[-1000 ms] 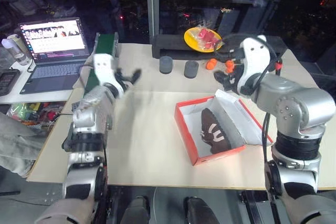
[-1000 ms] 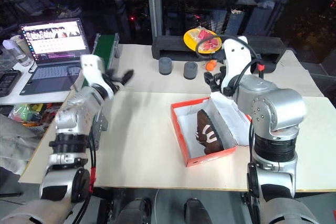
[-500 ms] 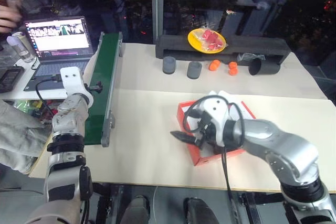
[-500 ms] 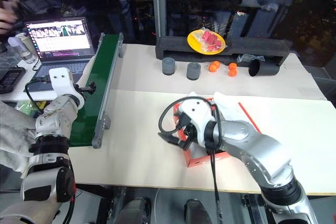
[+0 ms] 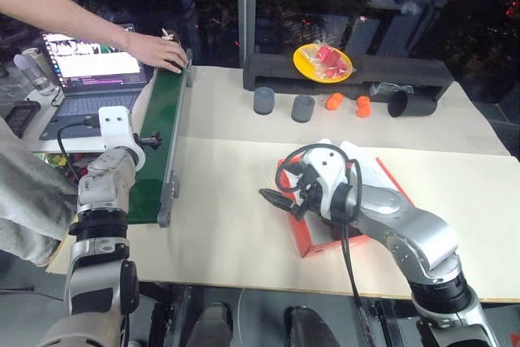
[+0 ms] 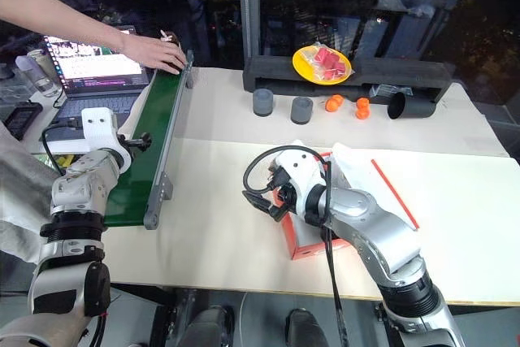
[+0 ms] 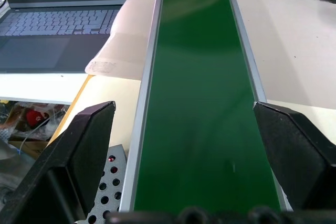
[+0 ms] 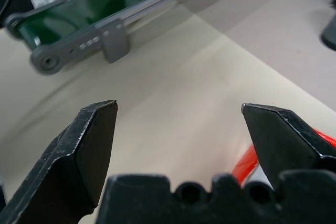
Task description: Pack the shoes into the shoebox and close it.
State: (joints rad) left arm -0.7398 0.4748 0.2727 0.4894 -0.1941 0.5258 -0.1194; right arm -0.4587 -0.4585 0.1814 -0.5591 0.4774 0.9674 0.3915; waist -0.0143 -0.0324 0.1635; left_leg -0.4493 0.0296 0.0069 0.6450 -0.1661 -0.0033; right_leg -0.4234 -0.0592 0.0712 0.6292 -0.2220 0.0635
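Observation:
The red-orange shoebox [image 6: 305, 243] lies on the table right of centre, with my right arm covering most of it. White tissue paper [image 6: 345, 156] sticks up at its far side and a red lid edge [image 6: 394, 193] shows to its right. The shoe inside is mostly hidden. My right gripper [image 5: 276, 199] hangs open just left of the box's left side, over bare table, holding nothing. My left gripper [image 5: 150, 141] stands open and empty over the green conveyor belt [image 7: 202, 103] at the table's left.
A person's hand [image 5: 158, 50] rests at the belt's far end, beside a laptop [image 5: 93, 67]. At the back stand two grey cylinders [image 5: 263, 100], orange balls [image 5: 333, 101], a lying black cup [image 5: 402, 103] and a yellow plate [image 5: 322, 62] on a black block.
My right arm swung down from behind the box to its left side and opened wider. My left arm sank leftward over the belt. A person's arm reached in to the belt's far end.

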